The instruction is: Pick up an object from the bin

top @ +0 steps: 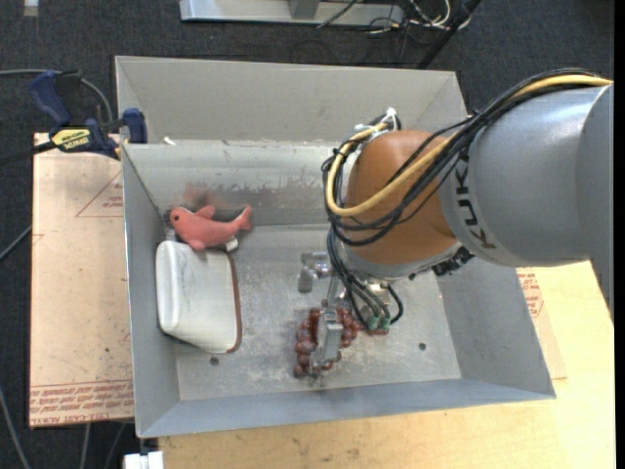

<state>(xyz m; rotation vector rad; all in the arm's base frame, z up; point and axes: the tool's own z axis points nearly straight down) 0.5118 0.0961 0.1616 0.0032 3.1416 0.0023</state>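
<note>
Camera view, grey bin (293, 106), dark carpet (98, 18) around, jaws at reddish-brown lump (308, 345), gap unclear

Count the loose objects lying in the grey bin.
3: a pink fish-shaped toy at the back left, a white rounded box in front of it, a dark red knobbly thing at front centre beneath the claw. The arm may hide others.

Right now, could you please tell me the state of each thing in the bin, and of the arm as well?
pink toy fish: lying on its side at the back left of the bin, against the far edge of the white box.
white box: lying flat on the left, apart from the arm.
dark red lump: front middle, partly hidden.
arm: reaching down, its end over the dark red lump.
</note>
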